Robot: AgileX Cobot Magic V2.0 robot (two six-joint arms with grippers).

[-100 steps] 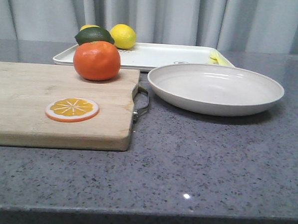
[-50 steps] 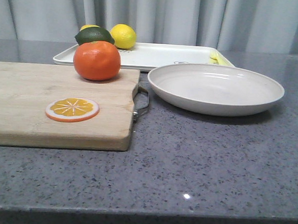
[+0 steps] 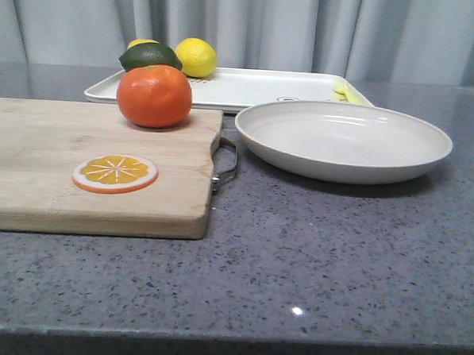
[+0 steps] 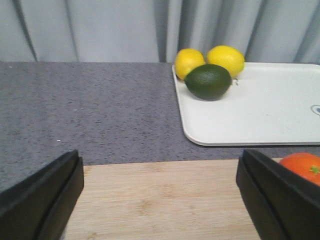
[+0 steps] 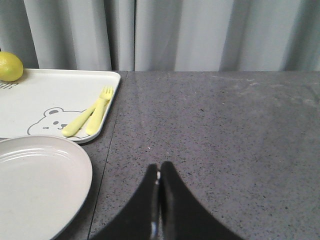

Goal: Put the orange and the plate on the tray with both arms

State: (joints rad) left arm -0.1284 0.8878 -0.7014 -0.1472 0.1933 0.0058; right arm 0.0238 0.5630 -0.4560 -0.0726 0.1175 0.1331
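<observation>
Left end effector point(image 4: 160, 200) is spread wide above the wooden cutting board point(image 4: 160, 200), the orange point(image 4: 302, 167) just beside one finger. Right end effector point(image 5: 159, 200) is pinched closed, empty, over the grey surface point(image 5: 225, 140), the plate point(image 5: 35, 185) beside it. Beyond both lies the tray point(image 3: 258, 87), holding lemons point(image 3: 195, 58) and an avocado point(image 3: 150, 57).

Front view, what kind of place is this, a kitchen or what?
Probably a mock kitchen counter: a speckled grey stone countertop, a wooden cutting board with fruit, and a plain grey curtain behind instead of walls.
</observation>
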